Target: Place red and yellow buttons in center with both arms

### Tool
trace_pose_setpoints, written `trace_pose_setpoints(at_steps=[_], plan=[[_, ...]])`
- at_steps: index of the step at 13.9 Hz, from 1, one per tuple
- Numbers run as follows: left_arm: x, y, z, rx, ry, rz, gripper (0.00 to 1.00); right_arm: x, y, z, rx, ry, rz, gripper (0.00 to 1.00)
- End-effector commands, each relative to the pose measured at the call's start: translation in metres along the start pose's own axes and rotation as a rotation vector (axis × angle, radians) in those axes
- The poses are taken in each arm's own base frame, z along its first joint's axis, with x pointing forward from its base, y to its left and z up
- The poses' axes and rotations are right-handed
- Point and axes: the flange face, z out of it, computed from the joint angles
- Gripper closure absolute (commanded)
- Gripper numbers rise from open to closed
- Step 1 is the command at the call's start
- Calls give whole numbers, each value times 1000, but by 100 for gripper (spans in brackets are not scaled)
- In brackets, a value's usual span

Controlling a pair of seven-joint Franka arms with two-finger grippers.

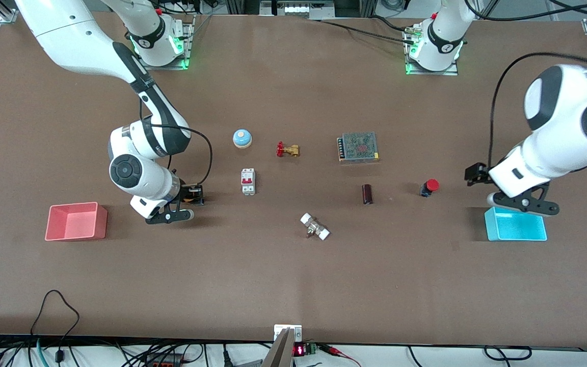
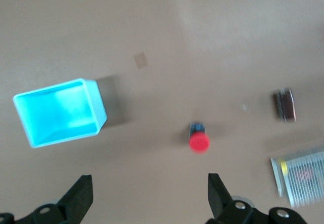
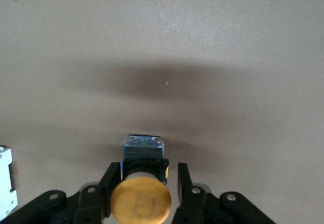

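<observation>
The yellow button [image 3: 140, 201] stands on the brown table near the pink bin [image 1: 74, 205]; only a bit of orange shows in the front view [image 1: 187, 198]. My right gripper [image 1: 191, 196] is low around it, one finger [image 3: 112, 176] against its black body and a small gap at the other. Its midpoint shows in the wrist view [image 3: 147, 169]. The red button [image 1: 430, 186] stands between a dark cylinder and the cyan bin [image 1: 515, 214]. My left gripper [image 1: 476, 174] is open and empty over the table between them. In the left wrist view [image 2: 149, 181] the red button [image 2: 199, 140] lies ahead of one finger.
Between the bins lie a pale-blue dome [image 1: 242, 138], a brass valve [image 1: 288, 150], a white breaker [image 1: 248, 181], a mesh-topped power supply [image 1: 358, 147], the dark cylinder [image 1: 367, 194] and a white fitting [image 1: 315, 227]. The cyan bin [image 2: 96, 102] is empty.
</observation>
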Motion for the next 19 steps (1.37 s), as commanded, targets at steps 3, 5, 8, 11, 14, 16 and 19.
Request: trace_pose_setpoints(at_steps=[3,5,8,11,14,16,19], plan=[[-37,16,-80,1,29,34,0,0,-1,0,-4,8,-4,33],[-61,0,-79,-68,155,-42,0,0,-1,0,-3,9,-1,29],[-79,-4,-93,2,181,-28,0,5,0,-16,10,33,7,0],[-86,-2,-90,41,83,-19,0,6,12,-67,5,78,22,0],[-83,-3,-95,11,81,-24,0,-5,19,-146,21,140,61,0],[-83,-6,-94,-26,84,-27,0,-16,45,-195,4,170,97,0],[-82,0,-95,-24,84,-19,0,-43,87,-269,-37,173,157,0]])
